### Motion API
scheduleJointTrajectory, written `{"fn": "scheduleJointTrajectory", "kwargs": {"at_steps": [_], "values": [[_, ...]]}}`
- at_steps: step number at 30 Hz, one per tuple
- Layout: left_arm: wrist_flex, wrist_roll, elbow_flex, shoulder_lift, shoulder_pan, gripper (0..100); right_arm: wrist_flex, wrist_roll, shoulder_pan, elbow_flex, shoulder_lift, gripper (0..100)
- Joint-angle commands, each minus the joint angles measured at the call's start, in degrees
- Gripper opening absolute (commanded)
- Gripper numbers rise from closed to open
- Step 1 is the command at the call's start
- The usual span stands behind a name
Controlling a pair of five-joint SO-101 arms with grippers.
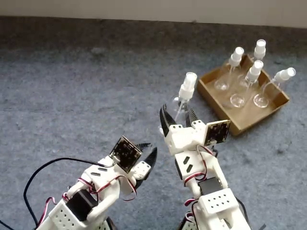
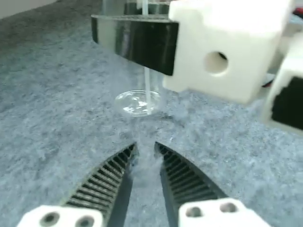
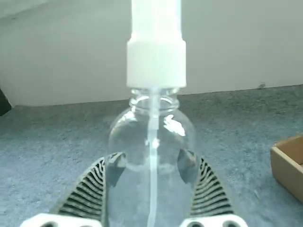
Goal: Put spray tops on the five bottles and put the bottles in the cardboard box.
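At seven o'clock in the high view sits the left end effector (image 1: 147, 153); its ribbed black jaws are a narrow slit apart with nothing between them. Its wrist view has them low over the grey, felt-like tabletop (image 2: 57, 118), pointed toward the base of a bottle. A black cable (image 1: 41, 173) loops over the tabletop at eight o'clock, beside that arm.

Just right of centre, the right end effector (image 1: 178, 116) is closed around the bottle (image 1: 182, 101), with one black jaw on each side of the glass belly. The bottle is clear, round-bodied and short-necked; it carries a white spray top (image 1: 188, 85) seated on the neck, and a thin pale dip tube (image 3: 152, 156) runs down its middle. In the right wrist view the bottle stands upright between the ribbed pads; the glass shows the grey surface through it, with bright glints on the shoulder. In the left wrist view its round base lies at or just above the tabletop; I cannot tell which.

At two o'clock lies the cardboard box (image 1: 249, 115), a shallow brown tray set at an angle; the gripped bottle is just beside its near wall, outside it. Inside stand four bottles (image 1: 247, 84) of the same clear glass, each with a white spray top, packed close together.
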Motion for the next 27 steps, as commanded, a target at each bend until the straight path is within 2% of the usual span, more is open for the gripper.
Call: {"fn": "scheduleJointTrajectory", "kwargs": {"at_steps": [1, 6, 12, 21, 27], "values": [[0.00, -0.09, -0.57, -0.57, 4.53, 1, -0.66, -0.70, -1.63, 5.49, -6.29, 2.8], [-7.56, -0.26, 1.45, -0.57, 4.88, 1, 1.63, -0.70, -5.67, 6.90, -20.26, 2.7], [-15.82, -0.09, 4.62, -0.57, 1.10, 1, 22.99, -0.70, -9.71, 9.01, -35.21, 2.7], [-17.05, 0.00, 4.09, -0.57, 1.45, 0, 24.13, -0.70, -10.33, 9.45, -33.98, 2.7], [-21.98, 0.00, 3.47, -0.57, -8.48, 0, 24.48, -0.70, -10.42, 9.45, -33.98, 2.7]]}}
